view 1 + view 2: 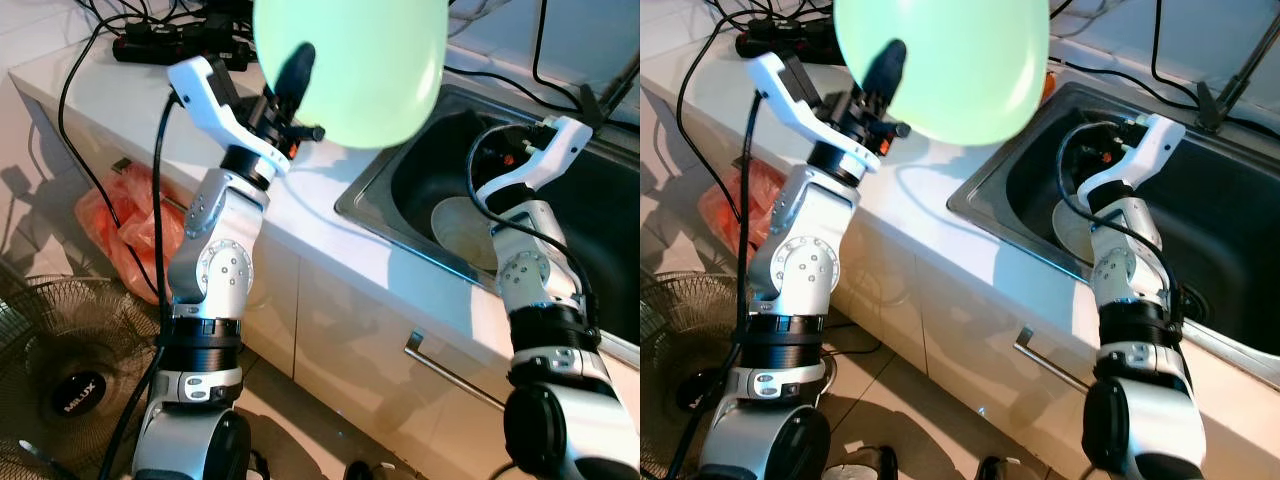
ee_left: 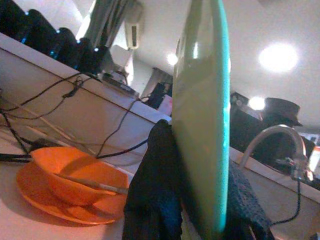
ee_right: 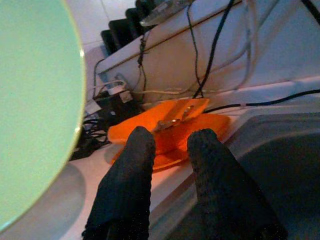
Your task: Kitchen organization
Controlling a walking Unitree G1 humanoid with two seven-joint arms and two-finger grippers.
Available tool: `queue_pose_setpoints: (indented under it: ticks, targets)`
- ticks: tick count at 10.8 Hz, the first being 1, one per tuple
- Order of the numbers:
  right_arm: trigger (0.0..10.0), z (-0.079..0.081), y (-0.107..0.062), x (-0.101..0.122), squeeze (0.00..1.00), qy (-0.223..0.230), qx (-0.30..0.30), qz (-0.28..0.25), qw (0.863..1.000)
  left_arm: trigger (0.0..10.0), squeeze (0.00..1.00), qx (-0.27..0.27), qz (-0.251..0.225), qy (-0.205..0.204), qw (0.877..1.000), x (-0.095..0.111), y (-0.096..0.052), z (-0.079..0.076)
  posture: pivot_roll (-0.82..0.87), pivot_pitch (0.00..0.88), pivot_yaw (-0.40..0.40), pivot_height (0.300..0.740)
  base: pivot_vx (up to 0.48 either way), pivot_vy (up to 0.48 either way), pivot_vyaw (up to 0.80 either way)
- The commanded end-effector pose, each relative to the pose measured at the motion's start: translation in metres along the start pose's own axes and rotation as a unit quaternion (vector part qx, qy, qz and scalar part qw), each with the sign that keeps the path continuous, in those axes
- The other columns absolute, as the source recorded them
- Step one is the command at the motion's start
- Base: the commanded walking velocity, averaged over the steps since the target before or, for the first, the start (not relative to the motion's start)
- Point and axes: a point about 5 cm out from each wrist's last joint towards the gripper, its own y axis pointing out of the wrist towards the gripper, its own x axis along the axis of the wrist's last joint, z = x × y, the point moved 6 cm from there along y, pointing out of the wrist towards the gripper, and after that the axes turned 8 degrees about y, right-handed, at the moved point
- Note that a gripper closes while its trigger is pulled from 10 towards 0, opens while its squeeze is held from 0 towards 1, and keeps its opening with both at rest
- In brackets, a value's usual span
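My left gripper (image 1: 297, 72) is raised over the counter and shut on the rim of a light green plate (image 1: 360, 70), held up on edge; in the left wrist view one black finger (image 2: 155, 185) presses each face of the plate (image 2: 200, 125). Over the sink (image 1: 372, 180), my right gripper (image 3: 170, 145) stands open with nothing between its fingers. A white plate (image 1: 458, 228) lies in the sink basin. At the back of the counter an orange bowl (image 3: 172, 122) with a utensil in it rests on an orange plate (image 2: 60, 202).
A power strip and tangled cables (image 1: 170, 40) lie along the counter's back edge. A faucet (image 2: 270, 137) arches over the sink. On the floor stands a fan (image 1: 65, 370), and an orange-red bag (image 1: 130, 230) hangs from a cabinet handle. A drawer handle (image 1: 450, 372) juts from the cabinet front.
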Motion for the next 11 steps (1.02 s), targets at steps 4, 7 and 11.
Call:
queue_pose_setpoints:
  ticks: [4, 7, 11]
  targets:
    - [10.0, 0.006, -0.006, 0.005, 0.00, 0.010, 0.042, 0.006, 0.999, 10.0, 0.00, -0.072, 0.029, 0.014, 0.997, -0.006, -0.011, -0.010, 0.06, 0.121, -0.028, 0.740, 0.000, 0.000, 0.00]
    - [10.0, -0.007, -0.010, 0.003, 0.00, 0.015, 0.032, 0.016, 0.999, 10.0, 0.00, -0.070, 0.044, 0.019, 0.996, -0.003, -0.026, 0.010, 0.06, 0.121, -0.028, 0.740, 0.000, 0.000, 0.00]
    - [10.0, -0.014, -0.018, 0.001, 0.00, 0.032, 0.054, 0.031, 0.998, 10.0, 0.00, -0.087, 0.056, -0.008, 0.995, -0.001, -0.042, 0.022, 0.06, 0.124, -0.031, 0.740, 0.000, 0.000, 0.00]
